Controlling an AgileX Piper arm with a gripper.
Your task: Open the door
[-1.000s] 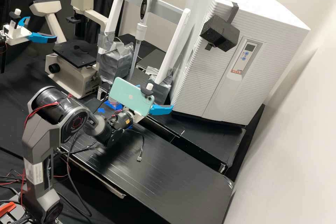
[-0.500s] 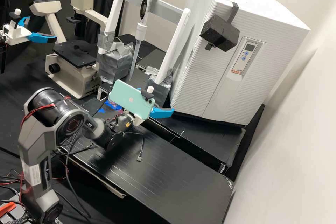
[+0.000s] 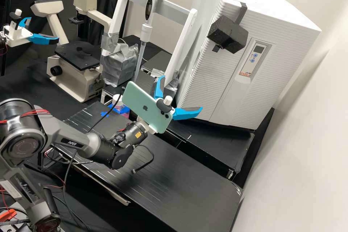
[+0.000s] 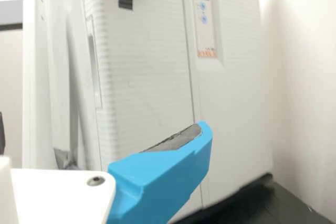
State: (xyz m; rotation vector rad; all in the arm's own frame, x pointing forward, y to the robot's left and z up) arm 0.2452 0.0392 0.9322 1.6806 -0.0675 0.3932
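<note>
The gripper stands open in front of the lower left part of the white cabinet, its blue fingers spread with nothing between them. The ribbed door is closed and lies flush beside the control panel strip. In the wrist view, one blue finger of the gripper appears against the lower part of the door. A narrow recessed handle runs along the door's side edge, apart from that finger. I cannot tell how far the fingers are from the door.
A white frame holding a pipette stands beside the cabinet, its feet wrapped in silver tape. A black block is fixed on the door's upper part. Behind are a microscope and a second arm's gripper.
The gripper has moved right toward the cabinet and slightly down, with the arm stretched lower. Both blue fingers now show widely spread; before, one was mostly behind the phone.
</note>
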